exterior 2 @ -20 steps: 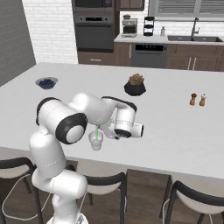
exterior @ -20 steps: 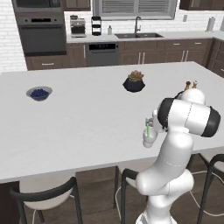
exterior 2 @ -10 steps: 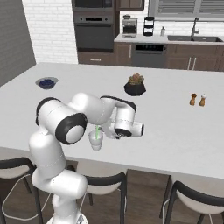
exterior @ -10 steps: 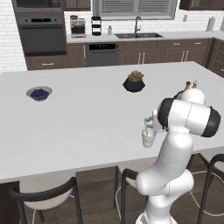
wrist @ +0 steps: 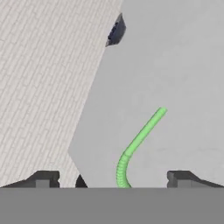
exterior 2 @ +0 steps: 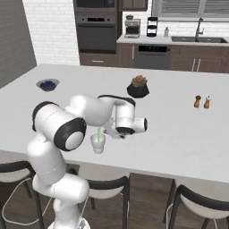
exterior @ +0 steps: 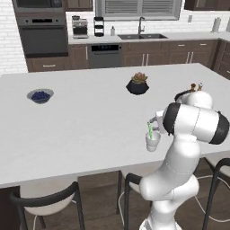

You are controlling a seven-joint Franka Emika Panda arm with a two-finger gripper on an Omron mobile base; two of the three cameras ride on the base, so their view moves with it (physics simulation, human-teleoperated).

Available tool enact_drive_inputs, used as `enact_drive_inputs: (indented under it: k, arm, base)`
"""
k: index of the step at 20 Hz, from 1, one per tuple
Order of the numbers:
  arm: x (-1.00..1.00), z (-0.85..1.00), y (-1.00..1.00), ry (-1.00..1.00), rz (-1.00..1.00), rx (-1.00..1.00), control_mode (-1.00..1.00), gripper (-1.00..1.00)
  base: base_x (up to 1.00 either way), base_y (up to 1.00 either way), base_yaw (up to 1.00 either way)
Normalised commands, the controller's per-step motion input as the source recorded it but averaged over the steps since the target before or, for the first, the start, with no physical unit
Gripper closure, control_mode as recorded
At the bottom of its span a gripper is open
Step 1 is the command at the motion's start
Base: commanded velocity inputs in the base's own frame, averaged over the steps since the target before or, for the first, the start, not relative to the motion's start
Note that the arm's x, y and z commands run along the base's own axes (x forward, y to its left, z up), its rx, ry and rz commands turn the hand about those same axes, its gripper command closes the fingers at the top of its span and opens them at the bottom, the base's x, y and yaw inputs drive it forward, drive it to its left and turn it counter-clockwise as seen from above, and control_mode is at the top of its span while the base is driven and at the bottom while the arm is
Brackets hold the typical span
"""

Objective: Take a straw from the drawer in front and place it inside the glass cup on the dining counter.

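Note:
The glass cup (exterior: pixel 152 142) (exterior 2: pixel 98 144) stands on the white dining counter (exterior: pixel 90 121) (exterior 2: pixel 179 134) near its front edge. The green straw (exterior: pixel 150 130) (exterior 2: pixel 98 133) (wrist: pixel 141 138) stands in it, its top leaning out. My gripper (exterior 2: pixel 107 131) (wrist: pixel 113 179) hovers just above the cup. It is open, with both fingertips (wrist: pixel 43 178) wide apart on either side of the straw and touching neither it nor the cup. The drawer is out of view.
A bowl of blueberries (exterior: pixel 40 95) (exterior 2: pixel 48 84) sits at the far left of the counter and a dark potted plant (exterior: pixel 137 84) (exterior 2: pixel 138 87) near the middle. Salt and pepper shakers (exterior 2: pixel 202 102) stand to the right. Stools (exterior: pixel 45 202) (exterior 2: pixel 107 188) line the front edge.
The jaws have gone from shut on the straw to wide open. The straw is let go and stays in the cup. The arm has barely moved.

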Motion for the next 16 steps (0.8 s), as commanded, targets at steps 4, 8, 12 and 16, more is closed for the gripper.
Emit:
enact_drive_inputs:
  k: [4,8,12,16]
  arm:
    - [-0.01,0.3,-0.19,-0.03,-0.05,-0.19,-1.0,-1.0]
    - [-0.23,0.45,-0.41,-0.01,-0.11,-0.2,-1.0,-1.0]
    - [-0.63,0.66,-0.37,-0.04,-0.13,-0.24,-1.0,-1.0]
    - [-0.91,0.66,-0.07,-0.12,-0.09,-0.37,-1.0,-1.0]
  base:
    - [0.0,0.0,0.0]
    - [0.0,0.0,0.0]
    - [0.0,0.0,0.0]
    - [0.0,0.0,0.0]
